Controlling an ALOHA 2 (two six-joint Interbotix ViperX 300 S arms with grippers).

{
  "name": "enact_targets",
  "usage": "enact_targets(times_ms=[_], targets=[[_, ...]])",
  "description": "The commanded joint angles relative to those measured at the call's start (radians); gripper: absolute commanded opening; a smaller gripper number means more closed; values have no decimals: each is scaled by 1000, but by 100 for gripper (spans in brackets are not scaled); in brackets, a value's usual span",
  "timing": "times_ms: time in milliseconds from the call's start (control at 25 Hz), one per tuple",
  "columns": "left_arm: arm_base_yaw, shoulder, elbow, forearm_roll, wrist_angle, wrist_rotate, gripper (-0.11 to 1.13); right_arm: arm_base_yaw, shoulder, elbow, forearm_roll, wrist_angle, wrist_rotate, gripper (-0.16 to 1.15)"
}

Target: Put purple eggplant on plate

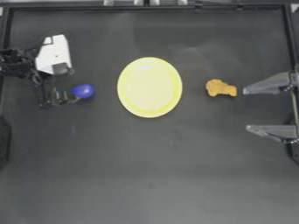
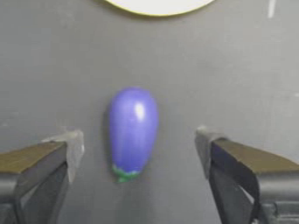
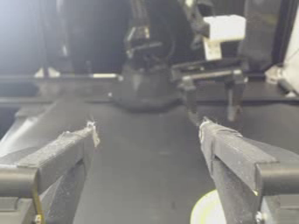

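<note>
Dark table (image 1: 175, 175). Large round pale yellow flat plate (image 1: 149, 87) at centre, bare. Orange-yellow lumpy piece (image 1: 220, 88) to one side. Left gripper (image 2: 137, 148) low, jaws spread wide, straddling the small glossy blue-purple eggplant (image 2: 133, 129), which lies near the plate, untouched. Probably light, stiff, slick; pinch across its fat middle, not the green stem. Right gripper (image 3: 146, 131) parked at table edge, jaws apart.

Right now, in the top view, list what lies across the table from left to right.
Left gripper, open → purple eggplant → plate → orange-yellow lumpy piece → right gripper, open and parked at the right edge.
</note>
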Motion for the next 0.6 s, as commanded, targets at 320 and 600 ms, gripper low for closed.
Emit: enact_targets(times_ms=[320, 600], targets=[[12, 120, -46, -17, -6, 77, 103, -2, 3, -5, 3, -9, 2, 99], [11, 161, -49, -17, -41, 87, 103, -2, 3, 0, 3, -12, 3, 99]])
